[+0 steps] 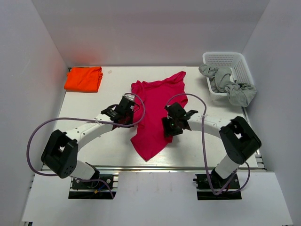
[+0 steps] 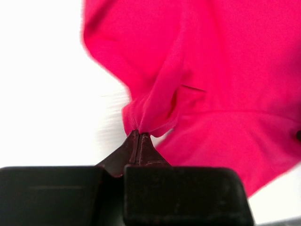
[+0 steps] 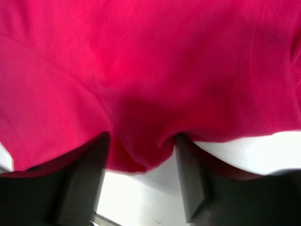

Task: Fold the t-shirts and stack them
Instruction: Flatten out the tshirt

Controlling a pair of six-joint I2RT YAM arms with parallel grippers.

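The magenta-red t-shirt (image 1: 155, 110) lies crumpled lengthwise in the middle of the table. It fills the left wrist view (image 2: 225, 84) and the right wrist view (image 3: 150, 61). My left gripper (image 1: 130, 114) is at its left edge, shut on a pinch of the cloth (image 2: 139, 133). My right gripper (image 1: 167, 126) is at its right edge, open, with a fold of the shirt's edge bulging between the two fingers (image 3: 143, 150). The bright orange t-shirt (image 1: 84, 78) lies folded at the back left of the table.
A white basket (image 1: 236, 66) stands at the back right with grey cloth (image 1: 230, 84) hanging over its front rim. White walls close the table on three sides. Purple cables loop from both arms.
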